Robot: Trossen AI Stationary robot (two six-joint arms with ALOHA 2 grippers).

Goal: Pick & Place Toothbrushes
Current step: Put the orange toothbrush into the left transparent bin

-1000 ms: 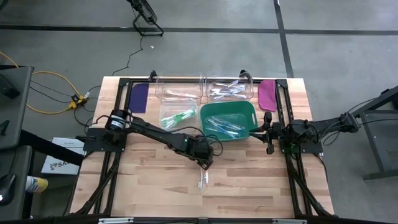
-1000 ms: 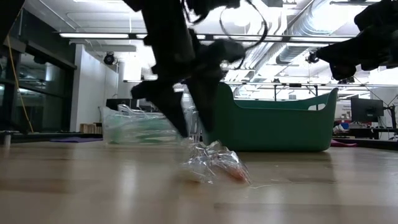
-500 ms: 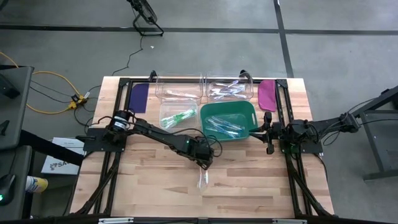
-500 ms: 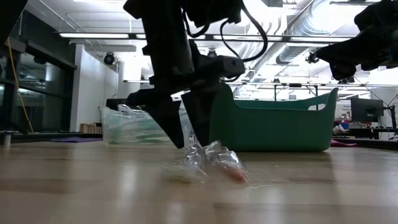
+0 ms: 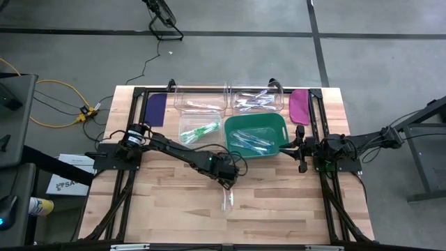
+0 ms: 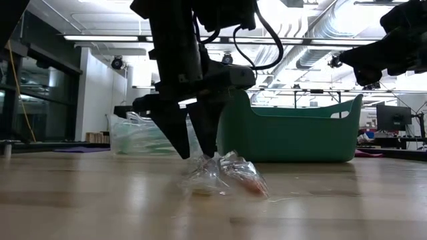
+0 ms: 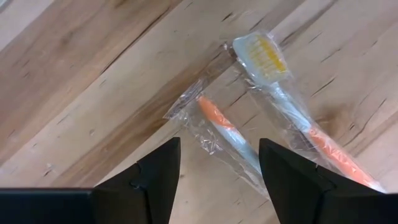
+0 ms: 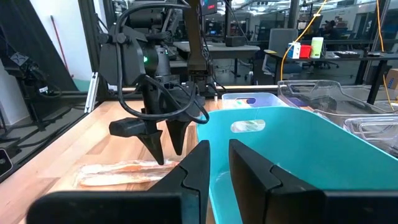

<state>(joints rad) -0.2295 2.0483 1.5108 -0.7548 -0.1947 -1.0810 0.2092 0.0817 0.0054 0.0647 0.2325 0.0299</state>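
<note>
Once tilted and a little above the wrap a second ago, now upright and lower: left pincer [image 5: 224, 183] spread, tips straddling the wrapped toothbrushes [image 7: 227, 134] on the desk [image 5: 167, 209], pinching nothing yet. By the look of it, grasp lined up, closing due next. Two brushes in crinkled clear sleeves, side by side, orange-and-white handles, one yellow-and-white bristle head. Lying short of the green tub [image 5: 285, 129], apart from it. Far right, right pincer [image 5: 301, 155] waiting beside the tub, almost pressed together, empty.

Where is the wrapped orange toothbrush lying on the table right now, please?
In the high view the wrapped orange toothbrush lies on bare wood near the table's front middle, directly under the open left gripper, in front of the green bin.
</note>
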